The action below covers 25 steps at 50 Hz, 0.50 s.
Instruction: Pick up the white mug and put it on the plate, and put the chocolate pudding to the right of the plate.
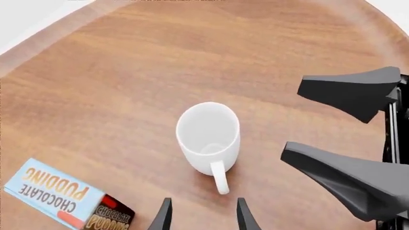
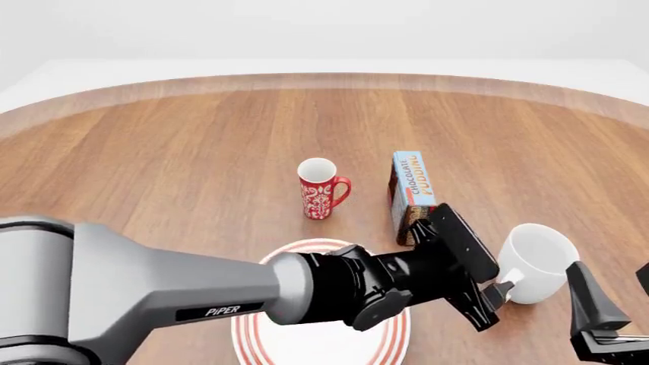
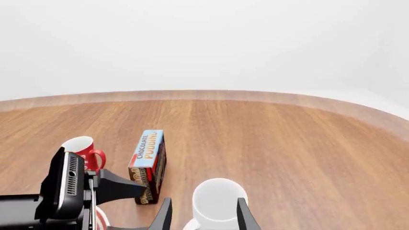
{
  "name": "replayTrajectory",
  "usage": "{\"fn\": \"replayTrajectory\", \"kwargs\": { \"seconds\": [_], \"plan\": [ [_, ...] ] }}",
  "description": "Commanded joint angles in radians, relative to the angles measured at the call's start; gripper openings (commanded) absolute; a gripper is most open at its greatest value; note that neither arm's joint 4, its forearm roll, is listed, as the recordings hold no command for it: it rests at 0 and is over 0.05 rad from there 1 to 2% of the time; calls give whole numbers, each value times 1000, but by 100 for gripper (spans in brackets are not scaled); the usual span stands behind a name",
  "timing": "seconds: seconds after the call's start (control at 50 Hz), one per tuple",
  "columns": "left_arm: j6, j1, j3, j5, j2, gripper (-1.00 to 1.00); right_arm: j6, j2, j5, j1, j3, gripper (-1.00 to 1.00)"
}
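Your table (image 2: 152, 144) holds four items. The white mug (image 2: 536, 262) stands upright at about 4 o'clock of centre in the front view, on bare wood, its handle turned toward 7 o'clock. The plate (image 2: 315, 346) lies at 6 o'clock, near the front edge, largely covered by your left arm; the mug is off it, to its right. The pudding (image 2: 412, 186) stands on a long edge just right of centre, blue face up, at 11 o'clock from the mug and apart from it. A red mug (image 2: 321, 188) stands upright at centre, to the pudding's left, handle toward the box. Your left gripper (image 2: 485, 293) reaches across the plate to the mug's handle side; its fingers are spread apart, holding nothing, and whether a tip touches the handle you cannot tell. Your right gripper (image 3: 203, 215) sits at the front view's lower right corner, close beside the mug; in its wrist view both fingers (image 3: 163, 215) stand apart with the mug seen between them, not clamped on it.
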State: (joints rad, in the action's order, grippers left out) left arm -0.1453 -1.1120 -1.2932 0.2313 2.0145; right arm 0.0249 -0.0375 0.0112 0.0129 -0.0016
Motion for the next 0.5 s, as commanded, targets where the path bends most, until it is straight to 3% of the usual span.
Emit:
{"fn": "replayTrajectory", "kwargs": {
  "seconds": [0.02, 0.5],
  "plan": [
    [-10, 0, -39, -27, 16, 100, -1, 15, -14, 0, 0, 100],
    [-14, -11, -78, -41, 40, 100, 0, 23, -19, 1, 0, 100]
  ]
}}
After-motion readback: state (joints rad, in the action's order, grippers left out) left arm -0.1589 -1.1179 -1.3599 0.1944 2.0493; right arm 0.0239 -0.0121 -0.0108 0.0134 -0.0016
